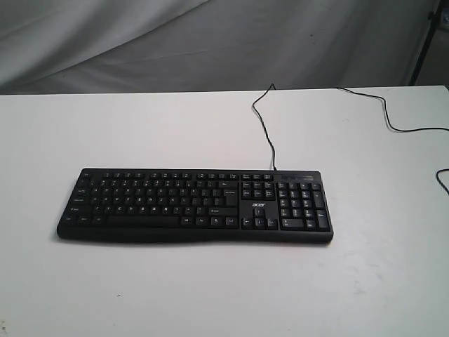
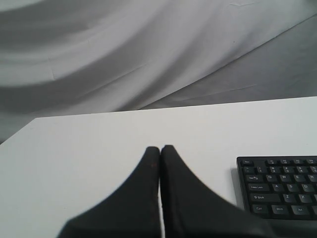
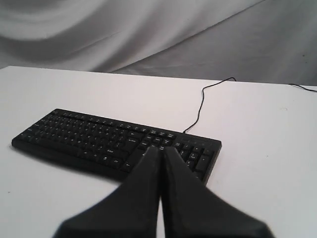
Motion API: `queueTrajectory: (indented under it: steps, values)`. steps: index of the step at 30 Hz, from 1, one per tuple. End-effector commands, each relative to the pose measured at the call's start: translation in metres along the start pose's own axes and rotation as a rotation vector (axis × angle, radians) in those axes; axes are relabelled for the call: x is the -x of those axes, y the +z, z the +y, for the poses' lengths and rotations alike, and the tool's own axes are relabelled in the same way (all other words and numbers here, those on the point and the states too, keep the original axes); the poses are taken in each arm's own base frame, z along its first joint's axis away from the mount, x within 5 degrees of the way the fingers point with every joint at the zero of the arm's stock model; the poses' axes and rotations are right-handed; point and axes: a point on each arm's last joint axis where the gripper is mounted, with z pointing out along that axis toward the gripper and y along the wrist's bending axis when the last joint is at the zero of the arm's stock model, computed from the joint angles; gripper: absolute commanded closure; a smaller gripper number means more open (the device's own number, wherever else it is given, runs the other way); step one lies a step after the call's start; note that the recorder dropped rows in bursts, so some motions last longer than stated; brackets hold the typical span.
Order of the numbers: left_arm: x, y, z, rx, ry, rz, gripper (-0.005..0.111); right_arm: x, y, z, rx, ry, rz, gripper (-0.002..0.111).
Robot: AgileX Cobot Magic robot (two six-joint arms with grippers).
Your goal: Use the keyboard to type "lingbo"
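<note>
The black keyboard (image 1: 195, 205) with white legends and an acer logo lies flat on the white table, its number pad on the right side of the exterior view. Neither arm shows in that view. In the left wrist view my left gripper (image 2: 160, 148) is shut and holds nothing; it hovers over bare table beside the keyboard (image 2: 280, 187), whose left end shows. In the right wrist view my right gripper (image 3: 159, 148) is shut with nothing in it, its tips in front of the keyboard (image 3: 109, 139) near the arrow-key and number-pad end.
The thin black cable (image 1: 264, 123) runs from the keyboard's back edge toward the table's far edge. A second black cable (image 1: 403, 126) curls across the table at the far right. A grey cloth backdrop (image 1: 210, 42) hangs behind the white table (image 1: 210, 288).
</note>
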Motion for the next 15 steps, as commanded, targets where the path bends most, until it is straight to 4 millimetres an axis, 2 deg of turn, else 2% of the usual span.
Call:
queueTrajectory:
  steps: [1,3,8,13,14,15]
  values:
    - [-0.001,0.001,0.0,-0.004,-0.003,0.002,0.106,0.045,0.0,0.006,-0.015,0.011,0.131,0.108]
    - [-0.001,0.001,0.0,-0.004,-0.003,0.002,0.106,0.067,0.005,0.009,-0.022,0.011,0.202,0.108]
    - [-0.001,0.001,0.0,-0.004,-0.003,0.002,0.106,0.102,0.035,0.015,-0.015,0.048,0.312,0.108]
    - [-0.001,0.001,0.0,-0.004,-0.003,0.002,0.106,0.12,0.071,0.024,0.02,0.107,0.417,0.108]
    - [-0.001,0.001,0.0,-0.004,-0.003,0.002,0.106,0.123,0.085,0.027,0.028,0.109,0.457,0.108]
    - [-0.001,0.001,0.0,-0.004,-0.003,0.002,0.106,0.125,0.092,0.029,0.033,0.106,0.47,0.108]
